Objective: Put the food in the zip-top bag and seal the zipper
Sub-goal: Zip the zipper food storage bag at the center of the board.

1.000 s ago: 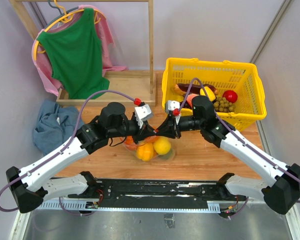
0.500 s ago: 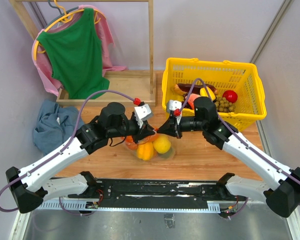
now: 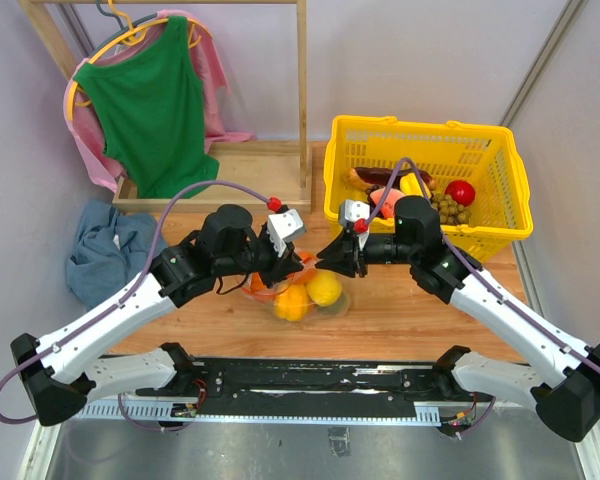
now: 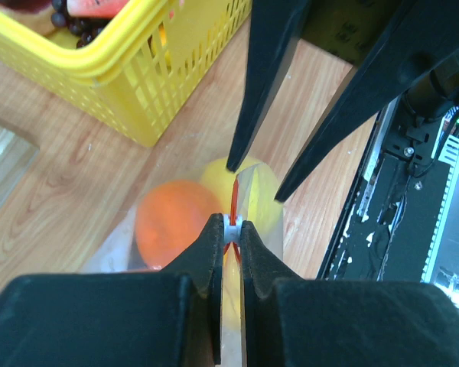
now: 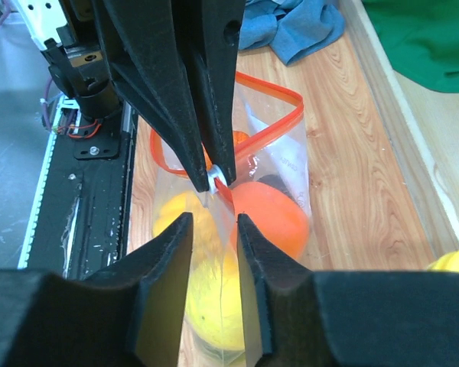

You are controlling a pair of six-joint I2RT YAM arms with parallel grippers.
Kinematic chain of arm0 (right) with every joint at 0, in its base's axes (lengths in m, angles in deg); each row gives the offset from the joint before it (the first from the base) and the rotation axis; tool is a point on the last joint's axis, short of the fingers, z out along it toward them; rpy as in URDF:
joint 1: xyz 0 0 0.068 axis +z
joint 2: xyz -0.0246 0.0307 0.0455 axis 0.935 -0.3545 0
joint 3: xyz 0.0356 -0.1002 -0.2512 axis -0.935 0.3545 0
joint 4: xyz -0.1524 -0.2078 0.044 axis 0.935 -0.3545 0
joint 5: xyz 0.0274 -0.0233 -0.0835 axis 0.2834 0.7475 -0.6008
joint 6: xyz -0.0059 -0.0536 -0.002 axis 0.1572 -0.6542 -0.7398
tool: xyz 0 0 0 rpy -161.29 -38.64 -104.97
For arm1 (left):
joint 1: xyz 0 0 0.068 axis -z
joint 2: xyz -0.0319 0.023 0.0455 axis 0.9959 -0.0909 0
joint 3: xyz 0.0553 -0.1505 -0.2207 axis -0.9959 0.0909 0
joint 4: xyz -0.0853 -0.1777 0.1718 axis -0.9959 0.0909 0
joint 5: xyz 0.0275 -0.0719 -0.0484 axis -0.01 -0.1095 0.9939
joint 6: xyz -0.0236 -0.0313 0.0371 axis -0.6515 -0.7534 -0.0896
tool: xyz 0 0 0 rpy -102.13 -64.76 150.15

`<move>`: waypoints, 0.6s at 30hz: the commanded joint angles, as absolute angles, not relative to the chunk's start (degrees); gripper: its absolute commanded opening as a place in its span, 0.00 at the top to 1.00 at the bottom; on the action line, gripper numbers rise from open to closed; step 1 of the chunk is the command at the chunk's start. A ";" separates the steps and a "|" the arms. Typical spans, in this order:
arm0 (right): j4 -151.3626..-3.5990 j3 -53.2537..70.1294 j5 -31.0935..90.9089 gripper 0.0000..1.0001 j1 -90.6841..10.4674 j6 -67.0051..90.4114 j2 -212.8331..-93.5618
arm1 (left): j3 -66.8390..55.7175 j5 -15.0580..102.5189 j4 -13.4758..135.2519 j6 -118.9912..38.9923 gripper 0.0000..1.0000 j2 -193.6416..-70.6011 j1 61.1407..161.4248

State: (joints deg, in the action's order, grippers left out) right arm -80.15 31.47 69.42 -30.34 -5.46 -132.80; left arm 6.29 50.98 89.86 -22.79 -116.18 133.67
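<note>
Still beside the left gripper at the bench's middle, the right gripper (image 3: 325,258) is now starting to open. The left gripper (image 4: 230,228) stays clenched on the zipper (image 5: 269,86); the bag (image 5: 287,157) looks only part-sealed.

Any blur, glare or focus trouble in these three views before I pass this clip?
Top external: sharp, evenly lit. Left wrist: the orange fruit and yellow fruit in the zip-top bag look blurred; the left gripper shut on the zipper is crisper. Right wrist: the right gripper is a dark silhouette; the bag shows mild glare.
</note>
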 commanded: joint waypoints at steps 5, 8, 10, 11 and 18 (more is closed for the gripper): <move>-80.03 26.92 74.46 0.66 -29.64 -6.80 -137.76 | 1.80 55.25 89.87 -20.20 1.00 -118.42 133.83; -79.90 26.45 74.69 0.79 -29.57 -6.92 -138.19 | 1.90 55.38 90.12 -20.03 1.00 -118.67 133.83; -80.77 26.23 73.82 0.97 -29.60 -7.58 -137.94 | 2.20 54.74 90.38 -20.14 1.00 -118.47 133.83; -81.27 26.37 72.94 0.99 -29.61 -7.72 -137.54 | 2.39 54.23 90.48 -20.31 1.00 -118.14 133.80; -80.45 29.20 64.82 0.99 -29.75 -6.59 -132.76 | 3.78 51.11 91.58 -21.63 1.00 -115.47 133.83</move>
State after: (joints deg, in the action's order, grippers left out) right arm -81.95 28.70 70.06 -30.12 -6.68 -136.54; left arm 3.61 52.81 90.04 -21.00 -117.79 133.64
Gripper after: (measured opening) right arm 0.013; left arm 0.085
